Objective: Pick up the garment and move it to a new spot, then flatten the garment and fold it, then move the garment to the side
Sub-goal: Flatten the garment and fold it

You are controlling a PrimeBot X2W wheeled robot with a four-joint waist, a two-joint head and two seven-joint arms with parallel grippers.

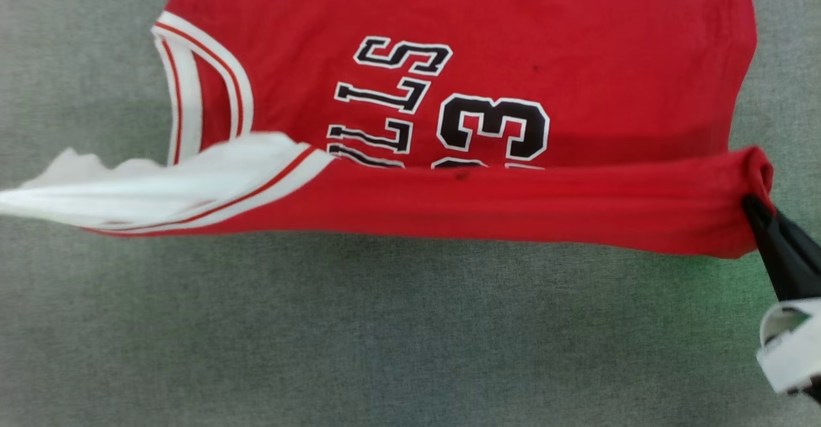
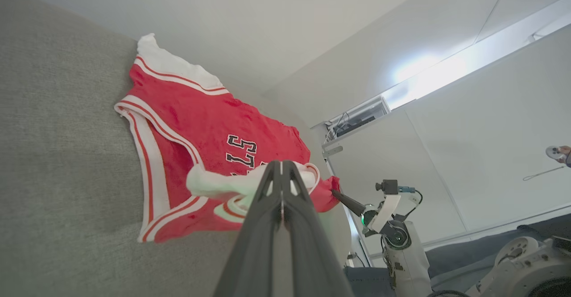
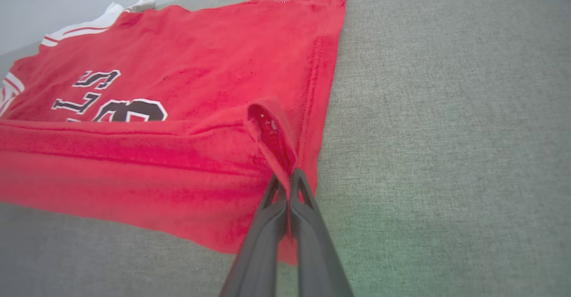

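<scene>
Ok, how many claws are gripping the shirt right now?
2. The left claw is shut on the shirt's white sleeve; the right claw is shut on its red hem corner.

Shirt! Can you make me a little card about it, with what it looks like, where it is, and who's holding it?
shirt: red, white sleeves, black print
where: lying on the grey cloth
near edge: lifted and rolled toward the print
left fingers: shut on the white sleeve
right fingers: shut on the red hem corner
fold: not yet done
</scene>
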